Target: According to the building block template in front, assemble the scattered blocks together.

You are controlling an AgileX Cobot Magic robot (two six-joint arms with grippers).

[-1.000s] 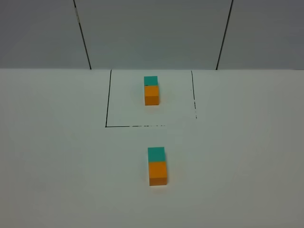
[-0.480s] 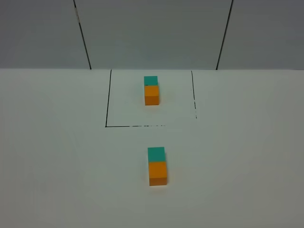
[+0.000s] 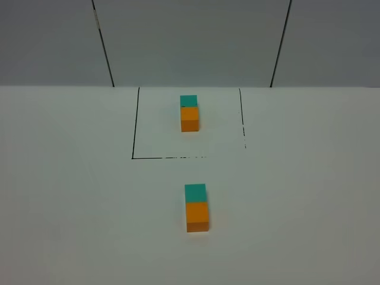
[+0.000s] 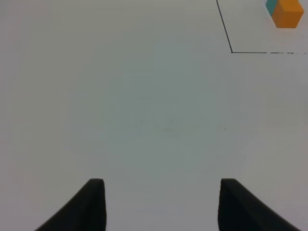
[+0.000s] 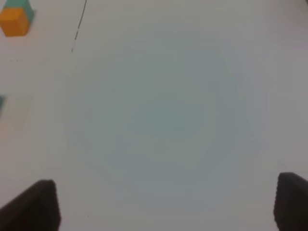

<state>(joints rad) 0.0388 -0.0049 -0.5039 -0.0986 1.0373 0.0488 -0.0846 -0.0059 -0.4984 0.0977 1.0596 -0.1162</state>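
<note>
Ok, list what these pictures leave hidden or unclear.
- Exterior high view: both arms are out of frame.
- Left wrist view: the fingers are cut off by the frame edge, and so is the building block template.
- Right wrist view: blurred; a teal sliver at the edge cannot be identified.
- Exterior high view: whether the scattered blocks actually touch cannot be told.

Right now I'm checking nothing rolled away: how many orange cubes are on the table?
2: one orange cube inside the black outline, behind; one orange cube nearer the front. Each touches a teal cube. None seems hidden.

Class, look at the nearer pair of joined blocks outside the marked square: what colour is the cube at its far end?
Teal-green; the exterior high view shows it best.
</note>
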